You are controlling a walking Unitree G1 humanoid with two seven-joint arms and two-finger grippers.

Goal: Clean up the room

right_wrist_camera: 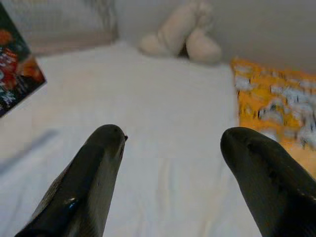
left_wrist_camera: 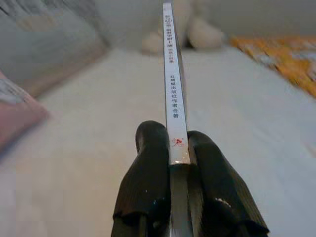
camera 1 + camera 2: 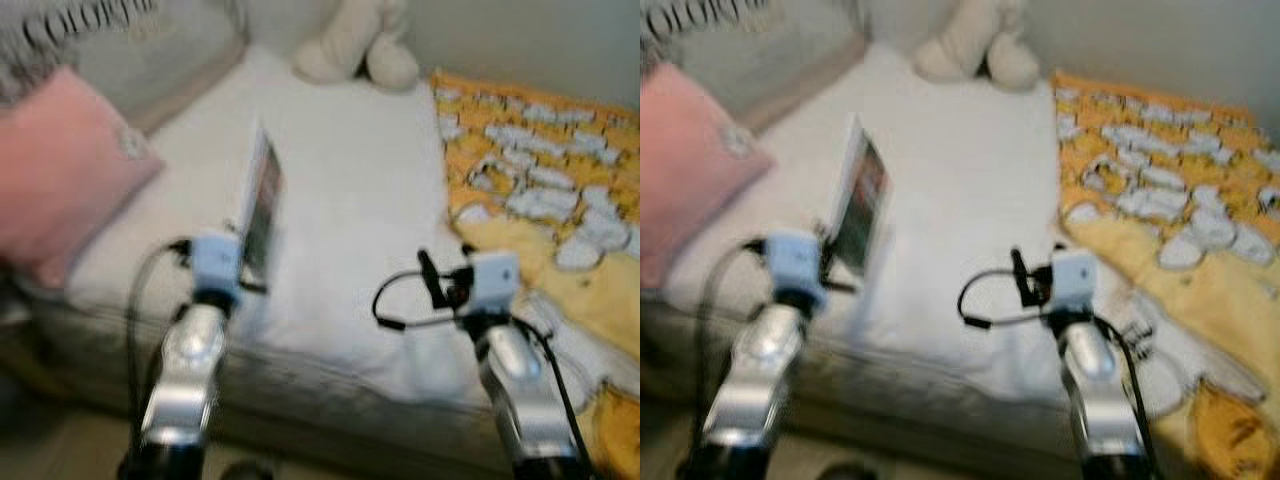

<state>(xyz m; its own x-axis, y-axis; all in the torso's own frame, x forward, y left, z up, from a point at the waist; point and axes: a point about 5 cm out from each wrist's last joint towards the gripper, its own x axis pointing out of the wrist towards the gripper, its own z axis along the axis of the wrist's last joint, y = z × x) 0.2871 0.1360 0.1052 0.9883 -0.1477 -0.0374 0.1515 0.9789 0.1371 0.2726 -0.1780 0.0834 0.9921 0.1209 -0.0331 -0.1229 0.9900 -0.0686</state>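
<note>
While held edge-on over the white bed (image 3: 350,200), stands upright in the left hand (image 2: 178,143): a thin book (image 3: 262,200), pinched at its lower end between the two black fingers (image 2: 148,163), spine toward the wrist camera and long axis running straight out away from that hand, toward the cream plush toy (image 3: 360,45) at the far side of the mattress. Shows a dark, colourful cover from the right side. Clamped narrow, then, on the book, with no slack visible at the spine.

Hovers further right over the same sheet: the right hand (image 1: 170,143), fingers spread wide with nothing between them, the book well off to its left and out of its reach. Lies to the right of it the yellow blanket (image 3: 560,190) with pale patches; sits at the left edge a pink pillow (image 3: 60,170).

Judged from this: book already off the bed surface, carried by the nearer arm; still to find a proper place for it. Turns on that forward-pointing long axis, so any set-down likely needs the wrist rolled to lay the cover flat. Risk of slipping, given the thin grip at one end only. Blurred head views, so finer detail not readable.
</note>
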